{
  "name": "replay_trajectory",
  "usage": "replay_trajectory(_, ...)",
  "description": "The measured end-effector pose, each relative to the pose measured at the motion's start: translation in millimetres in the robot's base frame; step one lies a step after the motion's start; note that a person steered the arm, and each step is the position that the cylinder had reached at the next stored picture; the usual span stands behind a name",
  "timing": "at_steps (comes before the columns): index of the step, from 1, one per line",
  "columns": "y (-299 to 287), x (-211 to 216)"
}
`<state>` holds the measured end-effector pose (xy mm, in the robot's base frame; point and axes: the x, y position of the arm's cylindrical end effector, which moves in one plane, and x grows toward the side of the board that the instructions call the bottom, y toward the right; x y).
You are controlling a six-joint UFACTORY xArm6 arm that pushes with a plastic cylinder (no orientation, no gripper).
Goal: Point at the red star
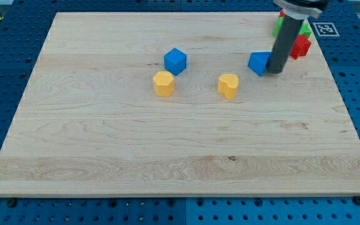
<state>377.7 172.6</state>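
Pale wood worktop [180, 144], grain running side to side, sits on a blue pegboard base [11, 62] with a regular hole pattern.

Arm: no claw fitted, so there is nothing to be spread or pressed together; the arm ends in a straight dark rod entering from the view's top right. My tip [275, 71] rests on the worktop at the right-hand edge of a blue block [259, 63], touching it or just beside it; contact cannot be confirmed from this angle.

Task object: red star [301, 47] lies near the view's top-right corner of the worktop, up and to the right of my tip. The rod covers its left part, so the star outline is only partly readable. Tip and red star are near but apart.

Other blocks:
- Green block [304, 27], just above the red star and touching it or nearly so; mostly hidden behind the rod, shape not readable.
- Blue cube [175, 60], upper middle of the worktop, well to the left of the tip.
- Yellow block [164, 83], roughly hexagonal, just below and slightly left of the blue cube, close to it.
- Second yellow block [228, 85], rounded with a notched top, between the first yellow block and the blue block by the tip, slightly lower than both.

Black-and-white marker tag [324, 29] sits on the pegboard just right of the green block.
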Motion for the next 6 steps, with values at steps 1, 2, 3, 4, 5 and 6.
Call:
replay_trajectory(1,-31.7,0.0)
replay_trajectory(2,-48.4,-1.7)
replay_trajectory(3,-53.4,-7.0)
replay_trajectory(4,-43.0,6.9)
replay_trajectory(5,-1.0,18.8)
replay_trajectory(6,25.9,-10.5)
